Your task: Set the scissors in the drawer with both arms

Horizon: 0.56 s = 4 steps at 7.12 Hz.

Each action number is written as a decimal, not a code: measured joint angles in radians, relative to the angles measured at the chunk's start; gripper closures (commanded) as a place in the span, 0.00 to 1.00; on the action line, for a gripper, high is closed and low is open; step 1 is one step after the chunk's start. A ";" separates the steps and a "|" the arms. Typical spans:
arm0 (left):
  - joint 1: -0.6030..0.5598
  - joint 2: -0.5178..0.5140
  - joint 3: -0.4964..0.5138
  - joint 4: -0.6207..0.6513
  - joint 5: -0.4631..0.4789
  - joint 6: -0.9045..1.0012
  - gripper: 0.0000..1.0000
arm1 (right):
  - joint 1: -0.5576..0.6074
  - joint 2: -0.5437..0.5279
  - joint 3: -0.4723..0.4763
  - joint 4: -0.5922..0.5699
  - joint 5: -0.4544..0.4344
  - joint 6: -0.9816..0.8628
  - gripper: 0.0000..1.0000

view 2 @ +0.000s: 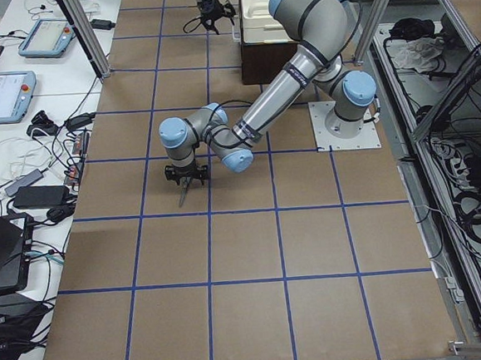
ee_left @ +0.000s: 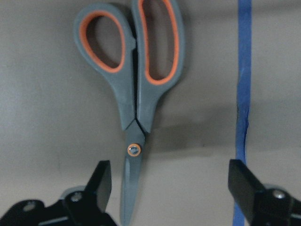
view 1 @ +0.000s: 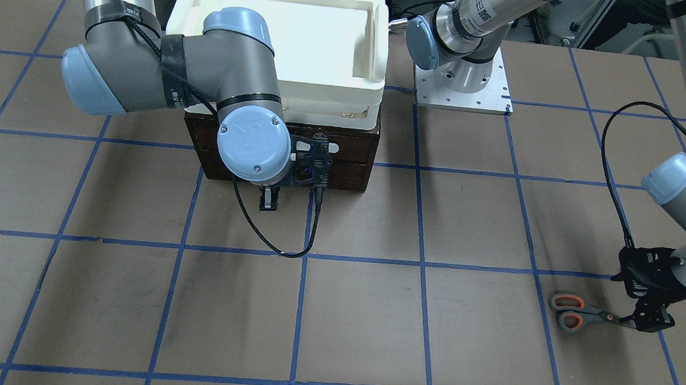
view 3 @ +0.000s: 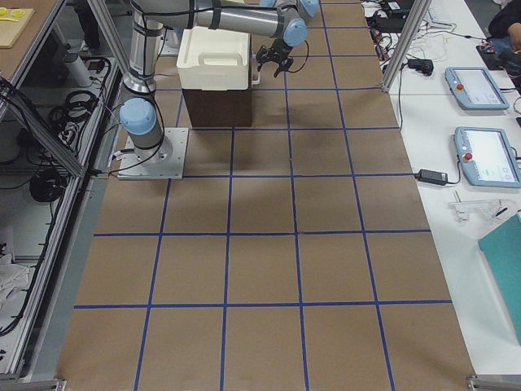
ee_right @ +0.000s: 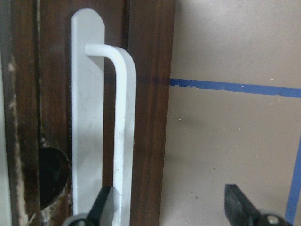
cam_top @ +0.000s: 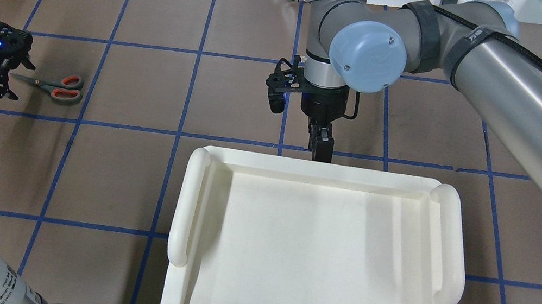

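Observation:
The scissors (view 1: 582,314) lie flat and closed on the brown table, far to my left; they also show in the overhead view (cam_top: 48,84). In the left wrist view the scissors (ee_left: 136,94) have their orange-lined loops away from me and the blade tip between my fingers. My left gripper (ee_left: 171,188) is open and low over the blades (view 1: 651,317). The dark brown drawer (view 1: 351,157) is shut under a cream tray. My right gripper (ee_right: 169,207) is open in front of the drawer's white handle (ee_right: 120,117), with one finger (ee_right: 101,207) beside the bar.
The cream-white plastic tray (cam_top: 189,199) sits on top of the drawer unit. The left arm's base plate (view 1: 465,86) stands next to the drawer unit. A cable (view 1: 290,252) hangs from the right wrist. Blue tape lines grid the table.

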 measured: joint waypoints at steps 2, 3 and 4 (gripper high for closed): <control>0.000 -0.003 0.003 -0.003 -0.010 0.004 0.25 | 0.005 0.000 -0.001 0.003 0.002 0.030 0.15; 0.000 -0.005 0.003 -0.007 -0.013 0.005 0.29 | 0.005 0.000 -0.001 0.009 0.002 0.034 0.15; 0.000 -0.007 0.001 -0.010 -0.023 0.005 0.29 | 0.006 -0.002 0.000 0.017 0.002 0.035 0.15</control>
